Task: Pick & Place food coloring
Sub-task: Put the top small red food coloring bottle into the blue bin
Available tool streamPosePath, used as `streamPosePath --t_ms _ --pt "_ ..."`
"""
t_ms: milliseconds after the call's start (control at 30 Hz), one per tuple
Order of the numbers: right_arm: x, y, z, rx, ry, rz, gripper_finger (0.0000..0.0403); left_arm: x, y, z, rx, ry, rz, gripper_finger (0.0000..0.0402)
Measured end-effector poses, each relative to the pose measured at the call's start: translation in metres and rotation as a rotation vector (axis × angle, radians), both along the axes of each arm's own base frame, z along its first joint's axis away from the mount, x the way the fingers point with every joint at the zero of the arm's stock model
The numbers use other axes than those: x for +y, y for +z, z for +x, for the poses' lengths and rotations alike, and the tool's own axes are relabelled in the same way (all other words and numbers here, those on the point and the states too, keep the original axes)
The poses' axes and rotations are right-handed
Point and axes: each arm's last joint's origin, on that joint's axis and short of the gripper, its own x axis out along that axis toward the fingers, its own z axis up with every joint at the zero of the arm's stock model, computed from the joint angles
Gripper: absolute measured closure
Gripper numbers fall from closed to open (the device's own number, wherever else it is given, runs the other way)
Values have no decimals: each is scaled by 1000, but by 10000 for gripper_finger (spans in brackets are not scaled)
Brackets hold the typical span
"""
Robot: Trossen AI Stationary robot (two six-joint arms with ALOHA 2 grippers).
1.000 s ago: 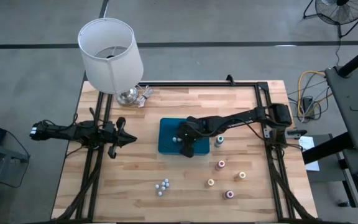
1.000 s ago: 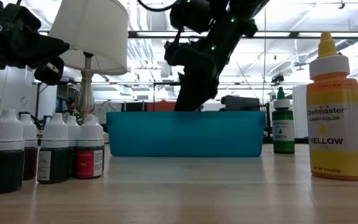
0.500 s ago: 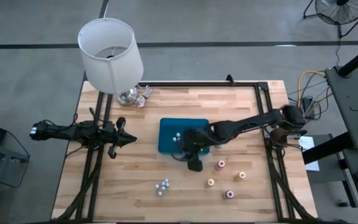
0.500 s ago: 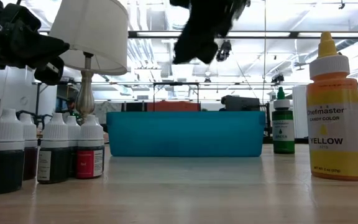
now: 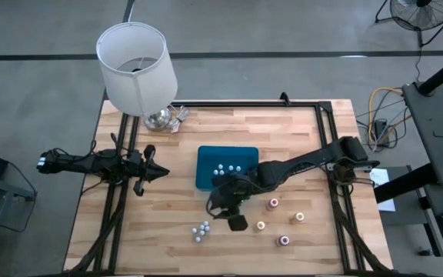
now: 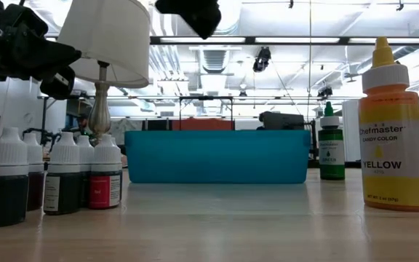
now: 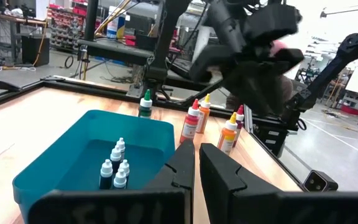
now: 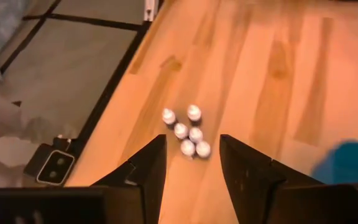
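Several tiny white-capped food coloring bottles (image 5: 201,229) stand bunched on the wood near the table's near edge; they also show in the low view (image 6: 64,178). More of the same bottles (image 5: 223,169) stand inside the blue tray (image 5: 206,181). My right gripper (image 5: 218,209) hangs open and empty in the air between the tray and the bunch, which sits ahead of its fingers (image 8: 185,129). Taller bottles with coloured tops (image 5: 274,204) stand to the right of it. My left gripper (image 5: 157,171) waits, shut, left of the tray.
A lamp with a white shade (image 5: 135,65) stands at the far left corner. In the low view a yellow bottle (image 6: 393,131) and a green one (image 6: 331,145) stand right of the tray (image 6: 217,156). The bunch of white-capped bottles stands between the tray and the near edge.
My right gripper has risen out of the blue tray and swung toward the table's near edge, ending up high over the wood near the bunch of white-capped bottles. The bottles in the tray and on the table have stayed where they were.
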Motion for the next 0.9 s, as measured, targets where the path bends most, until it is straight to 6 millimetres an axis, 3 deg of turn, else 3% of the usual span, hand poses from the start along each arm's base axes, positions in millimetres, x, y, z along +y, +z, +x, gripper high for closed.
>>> streamPosePath --t_ms 500,900 --pt "17 -30 45 95 141 -105 259 0 0 0 1 -1 0 402" --pt "21 -60 61 167 180 -165 266 0 0 0 1 0 0 402"
